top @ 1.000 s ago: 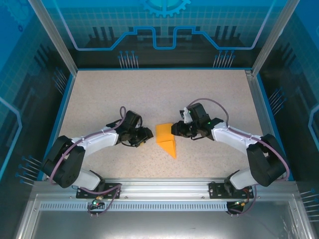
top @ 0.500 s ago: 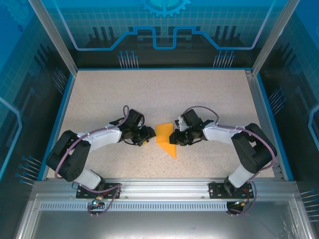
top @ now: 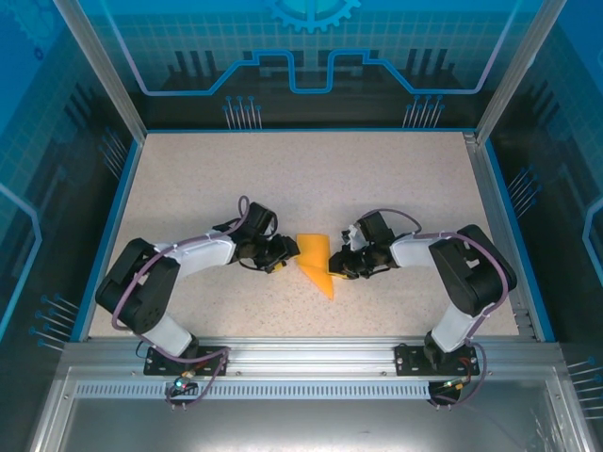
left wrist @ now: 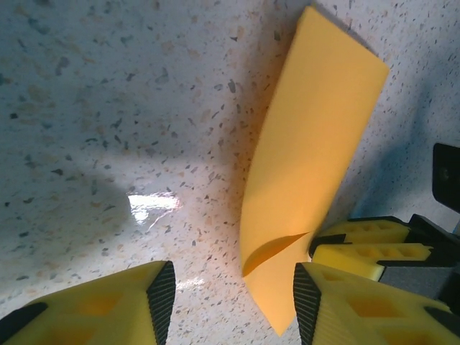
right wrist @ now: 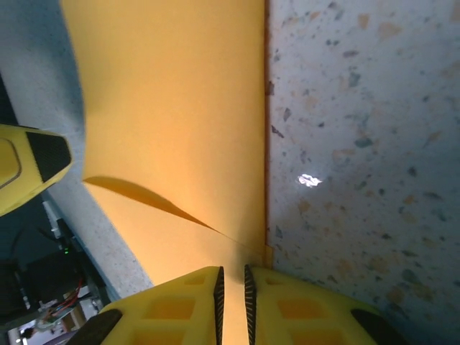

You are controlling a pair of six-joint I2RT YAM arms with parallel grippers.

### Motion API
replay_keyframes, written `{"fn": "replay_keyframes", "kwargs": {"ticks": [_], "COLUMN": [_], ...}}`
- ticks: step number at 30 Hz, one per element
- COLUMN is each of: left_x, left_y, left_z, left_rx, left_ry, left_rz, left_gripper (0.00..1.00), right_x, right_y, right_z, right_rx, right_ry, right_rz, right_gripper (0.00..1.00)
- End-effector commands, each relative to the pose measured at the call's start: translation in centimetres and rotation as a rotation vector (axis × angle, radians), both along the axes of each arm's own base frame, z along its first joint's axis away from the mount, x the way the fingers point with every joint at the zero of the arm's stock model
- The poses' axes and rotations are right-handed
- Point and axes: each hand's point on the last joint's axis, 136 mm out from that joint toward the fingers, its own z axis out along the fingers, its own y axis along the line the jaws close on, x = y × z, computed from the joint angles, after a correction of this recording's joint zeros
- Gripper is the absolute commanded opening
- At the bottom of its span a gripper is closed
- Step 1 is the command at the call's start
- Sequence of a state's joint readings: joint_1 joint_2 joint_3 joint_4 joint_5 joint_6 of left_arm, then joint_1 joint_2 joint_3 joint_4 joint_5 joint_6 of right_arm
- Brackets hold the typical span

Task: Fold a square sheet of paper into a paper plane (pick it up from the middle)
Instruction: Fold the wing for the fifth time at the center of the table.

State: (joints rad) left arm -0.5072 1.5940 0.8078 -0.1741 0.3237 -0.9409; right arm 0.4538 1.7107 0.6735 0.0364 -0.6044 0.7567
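Pinching the half-folded square sheet of paper (top: 314,261) at mid-frame, the right end effector (right wrist: 231,279) was nearly shut on its edge, the left end effector (left wrist: 233,287) half-open beside it; the fold apparently wanted carrying over and creasing next.

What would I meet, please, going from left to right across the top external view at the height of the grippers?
left arm → left gripper → orange paper → right gripper → right arm
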Motion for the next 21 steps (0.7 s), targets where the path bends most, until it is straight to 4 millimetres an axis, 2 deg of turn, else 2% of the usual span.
{"fn": "replay_keyframes", "kwargs": {"ticks": [1, 7, 21], "left_x": [0.3, 0.8, 1.0], "left_y": [-1.3, -2.4, -2.9], "left_z": [0.7, 0.4, -1.2], "left_rx": [-0.033, -0.045, -0.049], "left_ry": [-0.002, 0.006, 0.048], "left_rz": [-0.026, -0.043, -0.023], "left_gripper": [0.52, 0.52, 0.51], "right_x": [-1.8, -1.9, -2.5], "right_y": [-1.6, -2.3, -3.4], "right_z": [-3.6, -4.4, -5.9], "right_rx": [-0.066, -0.113, -0.190], "right_ry": [0.106, 0.127, 0.171], "right_rz": [-0.039, -0.043, -0.047], "right_gripper": [0.18, 0.16, 0.14]}}
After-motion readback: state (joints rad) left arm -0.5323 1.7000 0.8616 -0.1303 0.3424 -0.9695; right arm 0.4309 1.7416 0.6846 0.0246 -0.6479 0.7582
